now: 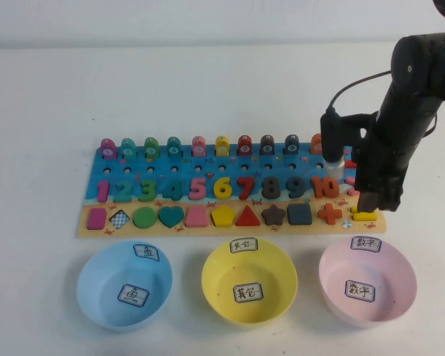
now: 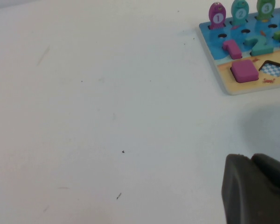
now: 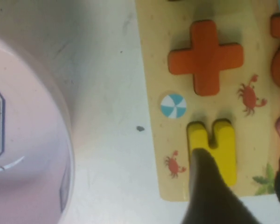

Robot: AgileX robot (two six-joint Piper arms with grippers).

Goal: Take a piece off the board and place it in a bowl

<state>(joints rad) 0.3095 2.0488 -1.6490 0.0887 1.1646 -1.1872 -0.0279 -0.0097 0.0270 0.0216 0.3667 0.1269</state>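
Note:
The puzzle board [image 1: 208,231] lies across the table with coloured numbers, fish pegs and shapes in it. A yellow equals-sign piece [image 1: 365,216] sits in its slot at the board's right end, beside an orange plus [image 1: 329,213]. My right gripper [image 1: 371,202] is open right above it. In the right wrist view one finger [image 3: 203,172] overlaps the yellow piece [image 3: 224,149] and the other shows at the picture's edge, with the right gripper [image 3: 242,158] not yet straddling the piece. My left gripper [image 2: 250,158] is shut and empty over bare table, left of the board.
A blue bowl [image 1: 93,289], a yellow bowl [image 1: 215,282] and a pink bowl [image 1: 326,278] stand in front of the board; the pink bowl [image 3: 28,140] is nearest the right gripper. One slot [image 2: 272,69] beside the purple square [image 2: 245,70] is empty.

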